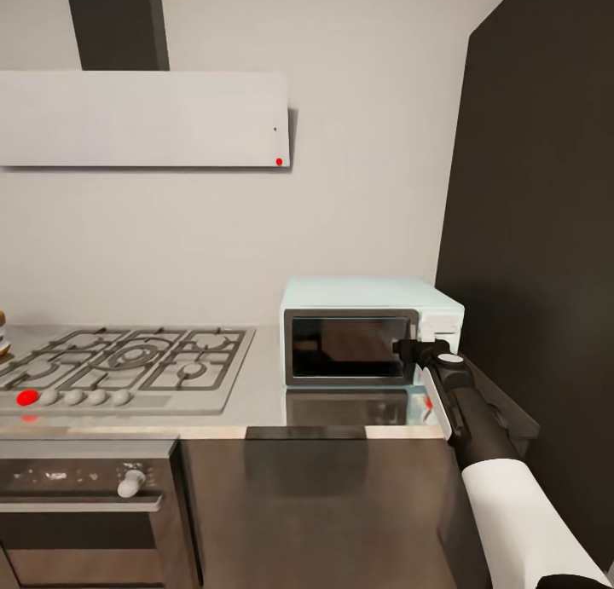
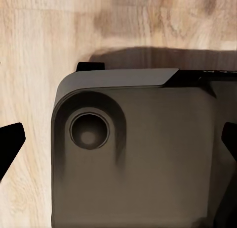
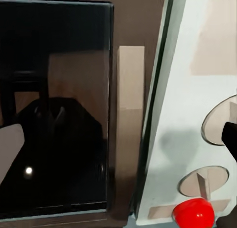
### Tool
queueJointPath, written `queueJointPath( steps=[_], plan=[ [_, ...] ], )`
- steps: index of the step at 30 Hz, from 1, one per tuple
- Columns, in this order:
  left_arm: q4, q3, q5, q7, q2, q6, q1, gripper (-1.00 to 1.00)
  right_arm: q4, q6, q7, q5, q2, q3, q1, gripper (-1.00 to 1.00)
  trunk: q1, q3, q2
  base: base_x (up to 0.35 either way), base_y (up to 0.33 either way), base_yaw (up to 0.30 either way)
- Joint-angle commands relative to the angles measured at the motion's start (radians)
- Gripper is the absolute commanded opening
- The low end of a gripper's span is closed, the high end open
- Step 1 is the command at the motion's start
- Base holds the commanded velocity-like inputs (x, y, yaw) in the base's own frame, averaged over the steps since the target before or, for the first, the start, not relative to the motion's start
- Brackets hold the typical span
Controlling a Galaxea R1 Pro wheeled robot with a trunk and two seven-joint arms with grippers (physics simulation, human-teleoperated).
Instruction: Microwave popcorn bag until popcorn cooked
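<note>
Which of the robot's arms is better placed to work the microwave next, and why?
The right. Its gripper is already at the microwave, beside the door and the knob panel. The left wrist view faces the robot's own base over a wooden floor.

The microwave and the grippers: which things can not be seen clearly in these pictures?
- Microwave inside: in the head and right wrist views the dark glass door gives only reflections.
- Right gripper: in the head view it is small and dark against the door edge, so the state of its jaws cannot be told.
- Jar beside the gas hob: cut off by the head view's left edge.
</note>
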Motion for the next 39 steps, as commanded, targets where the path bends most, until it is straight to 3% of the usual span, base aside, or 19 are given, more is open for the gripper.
queueJointPath(
  steps=[1, 20, 26, 34, 35, 39],
  plan=[
    [0.000, 0.001, 0.003, -0.001, 0.000, -0.003, 0.000, 1.00, -0.001, 0.006, 0.001, 0.007, 0.000, -0.001, -0.001, 1.00, 0.000, -0.001, -0.001, 0.119, 0.000, 0.000],
    [0.000, 0.001, 0.003, 0.000, 0.000, -0.002, 0.000, 1.00, 0.007, 0.005, 0.000, 0.001, 0.001, -0.001, -0.001, 1.00, 0.000, -0.001, -0.001, 0.033, -0.012, 0.000],
    [0.000, 0.001, 0.003, -0.001, 0.001, -0.002, 0.000, 1.00, 0.051, -0.038, 0.001, 0.000, 0.000, -0.001, -0.001, 1.00, 0.000, -0.001, -0.001, 0.001, -0.001, 0.000],
    [0.000, 0.002, 0.003, 0.000, 0.000, -0.003, 0.000, 1.00, 0.053, -0.036, 0.001, 0.003, -0.001, -0.001, -0.001, 1.00, 0.000, -0.001, -0.001, 0.000, 0.000, 0.000],
    [0.000, 0.001, 0.003, 0.000, 0.001, -0.002, 0.000, 1.00, 0.052, -0.035, 0.001, 0.004, -0.001, -0.001, -0.001, -1.00, 0.000, -0.001, -0.001, 0.000, 0.000, 0.000],
    [0.000, 0.001, 0.003, 0.000, 0.000, -0.002, 0.000, 1.00, 0.050, -0.031, 0.001, 0.006, -0.001, -0.001, -0.001, -1.00, 0.000, -0.001, -0.001, 0.000, 0.000, 0.000]
  ],
)
